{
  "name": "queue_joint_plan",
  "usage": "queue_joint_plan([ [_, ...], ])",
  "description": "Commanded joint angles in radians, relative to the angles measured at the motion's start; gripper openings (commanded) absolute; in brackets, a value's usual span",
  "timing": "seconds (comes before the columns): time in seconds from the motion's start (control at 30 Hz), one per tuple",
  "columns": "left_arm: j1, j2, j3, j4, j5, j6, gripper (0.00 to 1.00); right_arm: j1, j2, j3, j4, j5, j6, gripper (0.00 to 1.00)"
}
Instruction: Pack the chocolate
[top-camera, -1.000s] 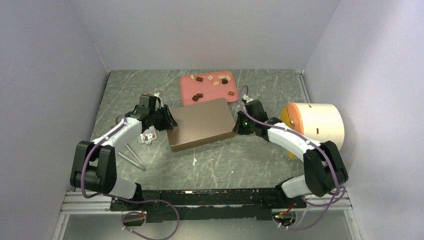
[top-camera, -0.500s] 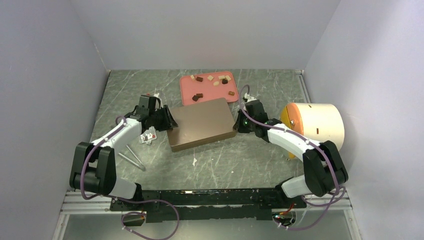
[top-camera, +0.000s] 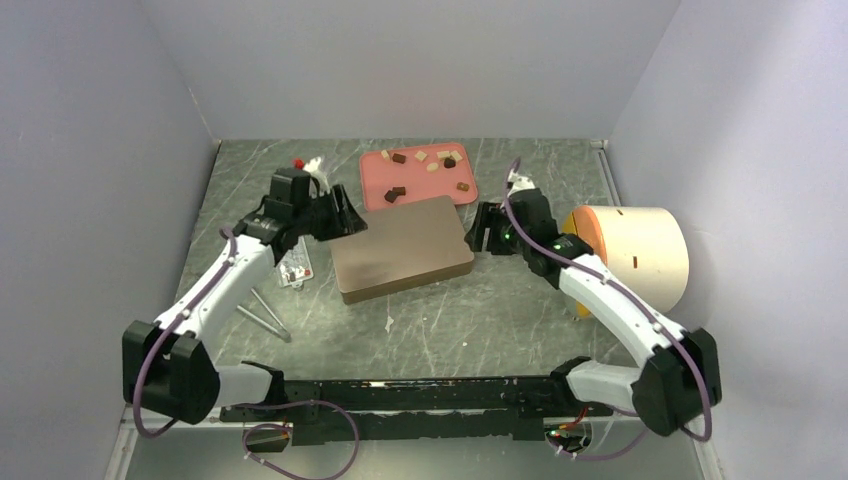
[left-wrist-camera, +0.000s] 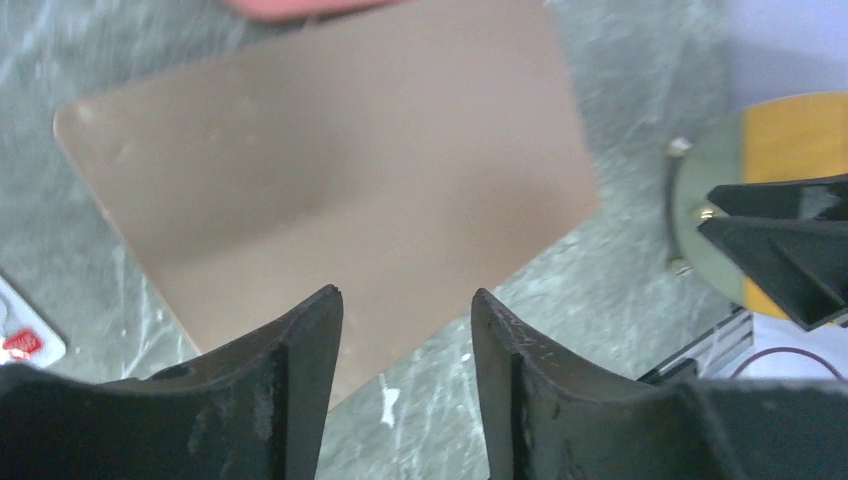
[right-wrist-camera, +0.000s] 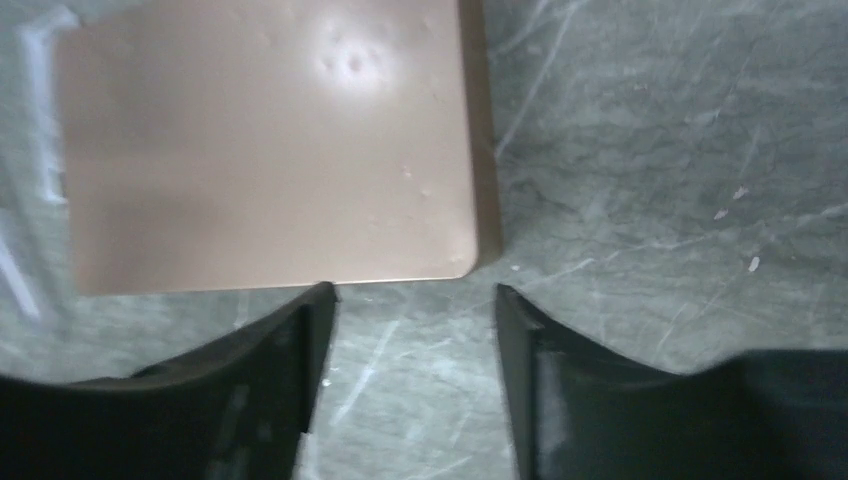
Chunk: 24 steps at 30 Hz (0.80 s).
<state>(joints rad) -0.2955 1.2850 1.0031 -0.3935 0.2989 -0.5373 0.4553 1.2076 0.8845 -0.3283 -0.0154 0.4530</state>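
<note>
Wrist views: left fingers (left-wrist-camera: 298, 392), right fingers (right-wrist-camera: 275, 395) apart, empty; smooth rounded box (left-wrist-camera: 330, 170), maybe metal.

**Bright, even top view; softer wrist views**

From above, light falls evenly, leaving only faint shadows on the counter (top-camera: 440, 320). In the right wrist view, a glare spot whitens the brown box (right-wrist-camera: 270, 150), its left edge smears, and the dark fingers (right-wrist-camera: 270, 400) blur. The left wrist view is mildly soft.
</note>
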Motion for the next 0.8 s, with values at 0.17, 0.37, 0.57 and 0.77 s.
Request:
queue_joint_plan([
  [0.17, -0.071, -0.11, 0.249, -0.078, 0.011, 0.086, 0.97, 0.001, -0.204, 0.105, -0.141, 0.0, 0.056, 1.0],
  [0.37, -0.093, -0.206, 0.181, 0.013, 0.008, 0.09, 0.97, 0.001, -0.275, 0.157, -0.223, 0.062, 0.093, 1.0],
  [0.57, -0.094, -0.25, 0.092, 0.102, 0.089, 0.053, 0.97, 0.0, -0.404, 0.136, -0.218, 0.147, 0.07, 1.0],
  [0.77, -0.094, -0.293, 0.023, 0.157, 0.078, 0.034, 0.97, 0.0, -0.492, 0.133, -0.213, 0.163, 0.076, 1.0],
])
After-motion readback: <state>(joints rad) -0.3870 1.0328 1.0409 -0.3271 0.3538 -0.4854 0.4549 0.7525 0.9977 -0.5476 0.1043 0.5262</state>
